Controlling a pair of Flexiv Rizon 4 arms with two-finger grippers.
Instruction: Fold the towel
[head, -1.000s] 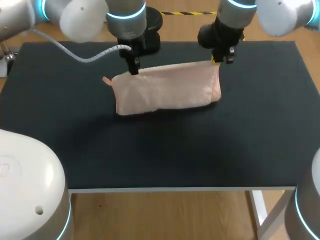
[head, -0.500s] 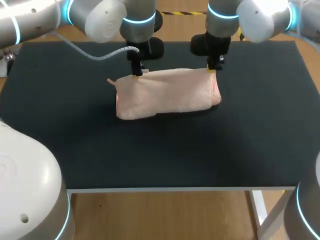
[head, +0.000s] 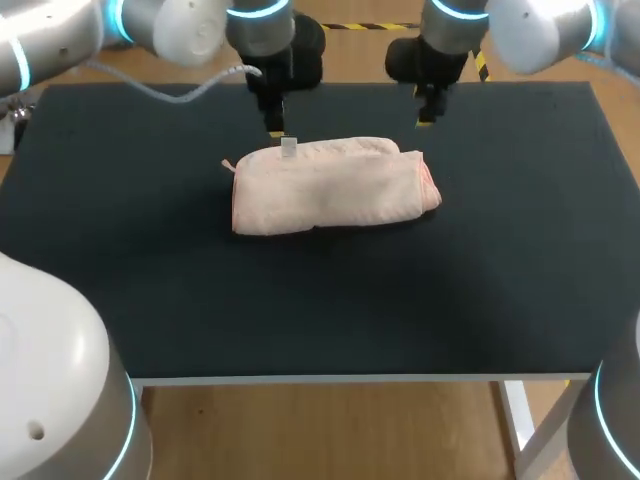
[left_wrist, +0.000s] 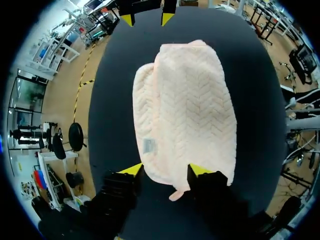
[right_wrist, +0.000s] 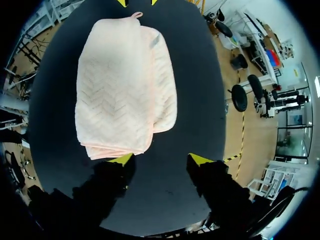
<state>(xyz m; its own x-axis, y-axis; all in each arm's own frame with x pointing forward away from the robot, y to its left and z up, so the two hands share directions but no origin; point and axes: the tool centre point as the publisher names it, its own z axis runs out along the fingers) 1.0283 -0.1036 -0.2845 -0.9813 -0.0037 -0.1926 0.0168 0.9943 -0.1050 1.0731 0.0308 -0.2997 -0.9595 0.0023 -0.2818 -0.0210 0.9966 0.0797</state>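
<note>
Left hand (left_wrist: 166, 170), right hand (right_wrist: 160, 159), one folded towel (head: 330, 187)

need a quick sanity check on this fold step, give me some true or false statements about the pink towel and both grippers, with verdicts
1. The pale pink fluffy towel lies folded on the black table. True.
2. The left gripper is shut on the towel. False: it is open and grips nothing.
3. The right gripper is open. True.
4. The towel hangs over the table's front edge. False: it lies wholly on the table, toward the far side.
5. A small white tag shows on the towel near the left gripper. True.
</note>
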